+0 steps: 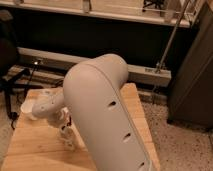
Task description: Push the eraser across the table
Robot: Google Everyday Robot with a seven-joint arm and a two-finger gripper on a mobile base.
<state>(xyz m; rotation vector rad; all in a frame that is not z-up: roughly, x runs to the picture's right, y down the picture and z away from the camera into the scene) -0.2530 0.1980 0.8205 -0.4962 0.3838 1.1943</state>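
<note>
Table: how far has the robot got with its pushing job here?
Done: the arm is stretched out over the table. In hand: the gripper sits low over the table's left part, shut, a pose that fits pushing. Left: hard to say. No eraser shows; the big arm hides much of the wood, so the push across may be barely begun or partly done.

Matt pale wooden table [35,150]; smooth off-white plastic arm [100,110], whitish plastic fingers [67,137] low over it.
</note>
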